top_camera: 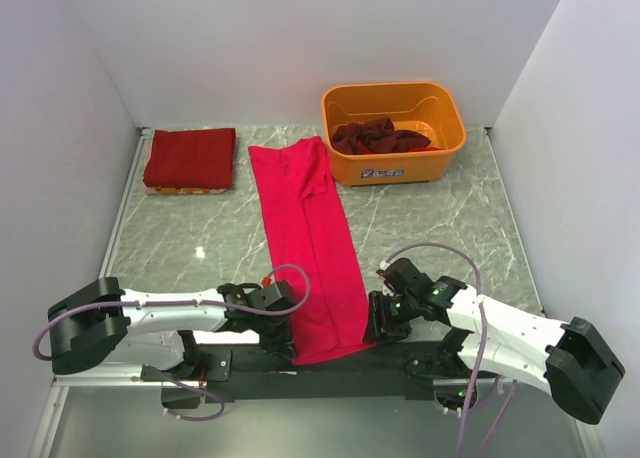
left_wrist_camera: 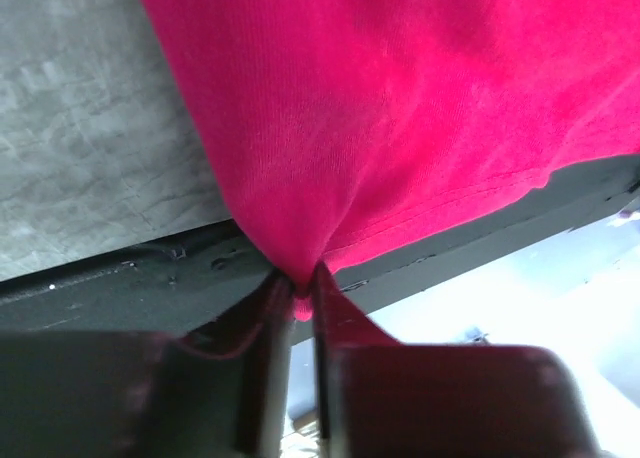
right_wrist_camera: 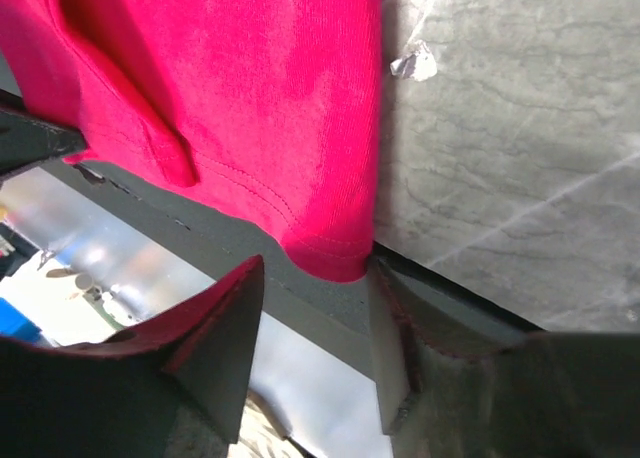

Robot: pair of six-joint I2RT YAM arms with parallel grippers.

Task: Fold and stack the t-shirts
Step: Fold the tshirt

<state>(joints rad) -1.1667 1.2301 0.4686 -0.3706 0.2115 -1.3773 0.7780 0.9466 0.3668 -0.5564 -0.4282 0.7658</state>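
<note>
Our left claw (left_wrist_camera: pixel 298 283) pinches the near hem of the one pink-red t-shirt (top_camera: pixel 310 228); our right claw (right_wrist_camera: pixel 315 268) gapes around its other near corner. Both arms lie low, angled inward. One folded red t-shirt (top_camera: pixel 190 158) sits far-left on the table (top_camera: pixel 440 228); maroon cloth (top_camera: pixel 378 136) lies in one orange tub (top_camera: pixel 395 168).

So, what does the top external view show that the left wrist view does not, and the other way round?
Only the top view: the orange tub holding dark maroon shirts, the folded red shirt at the far left, and the right arm. Only the left wrist view: how the left jaws stand, pinched shut on a bunched corner of the pink-red t-shirt. Both: that t-shirt, the marble table, and the black rail at its near edge.
</note>
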